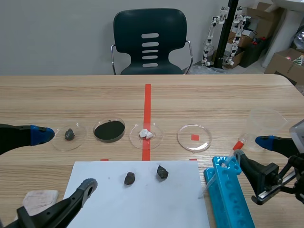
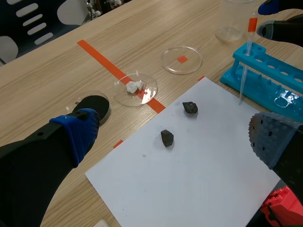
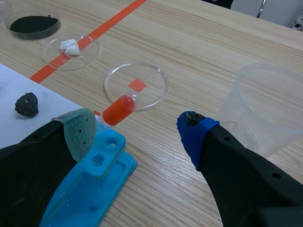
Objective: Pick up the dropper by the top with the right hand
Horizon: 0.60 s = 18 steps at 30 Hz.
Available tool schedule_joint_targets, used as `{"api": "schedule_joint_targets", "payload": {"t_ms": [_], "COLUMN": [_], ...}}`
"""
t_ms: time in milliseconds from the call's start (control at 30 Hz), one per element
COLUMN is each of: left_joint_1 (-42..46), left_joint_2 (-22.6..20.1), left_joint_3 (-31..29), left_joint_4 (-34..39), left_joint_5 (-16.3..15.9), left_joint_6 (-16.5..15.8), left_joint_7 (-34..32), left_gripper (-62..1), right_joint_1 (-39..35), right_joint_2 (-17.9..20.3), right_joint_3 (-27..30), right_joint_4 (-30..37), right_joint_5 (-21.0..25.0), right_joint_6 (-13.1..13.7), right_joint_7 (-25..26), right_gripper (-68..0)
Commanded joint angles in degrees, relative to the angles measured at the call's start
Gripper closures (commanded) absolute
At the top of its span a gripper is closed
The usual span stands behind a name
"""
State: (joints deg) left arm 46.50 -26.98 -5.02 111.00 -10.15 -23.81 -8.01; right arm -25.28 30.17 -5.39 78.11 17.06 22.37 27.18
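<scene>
The dropper (image 1: 237, 145) has a red bulb and a clear tube, and it leans in the end hole of the blue rack (image 1: 233, 197). My right gripper (image 1: 251, 148) is open, one finger on each side of the bulb. In the right wrist view the red bulb (image 3: 118, 109) lies just ahead of the gripper (image 3: 135, 130), nearer the grey-green pad (image 3: 75, 131) and touching neither pad. In the left wrist view the dropper (image 2: 246, 56) rises from the rack (image 2: 270, 80), with the right gripper (image 2: 265, 19) at its top. My left gripper (image 1: 66, 160) hangs open over the table's left side.
A clear plastic cup (image 1: 264, 128) stands just beyond the right gripper. Several petri dishes lie in a row: empty (image 1: 194, 137), white lumps (image 1: 146, 134), black powder (image 1: 109, 130), a dark stone (image 1: 70, 135). A white sheet (image 1: 137, 197) holds two dark stones. A chair (image 1: 150, 42) stands behind the table.
</scene>
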Motion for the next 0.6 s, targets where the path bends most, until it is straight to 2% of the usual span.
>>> {"api": "schedule_joint_targets", "payload": {"t_ms": [0, 300, 567], "left_joint_1": [0.3, 0.3, 0.3], "left_joint_2": [0.3, 0.3, 0.3], "left_joint_3": [-0.2, -0.2, -0.2], "left_joint_4": [0.4, 0.4, 0.4], "left_joint_5": [-0.8, -0.8, -0.8], "left_joint_6": [0.2, 0.2, 0.2], "left_joint_7": [-1.0, -1.0, -1.0], "left_gripper": [-62.3, -62.3, -62.3], "right_joint_1": [1.2, 1.3, 2.3], "right_joint_2": [0.0, -1.3, -1.4], "right_joint_3": [0.4, 0.4, 0.4], "right_joint_4": [1.0, 0.9, -1.0], "right_joint_5": [0.5, 0.6, 3.4], "right_joint_6": [0.2, 0.2, 0.2], "right_joint_7": [1.2, 1.1, 1.2], "right_gripper": [-37.3, -37.3, -37.3]}}
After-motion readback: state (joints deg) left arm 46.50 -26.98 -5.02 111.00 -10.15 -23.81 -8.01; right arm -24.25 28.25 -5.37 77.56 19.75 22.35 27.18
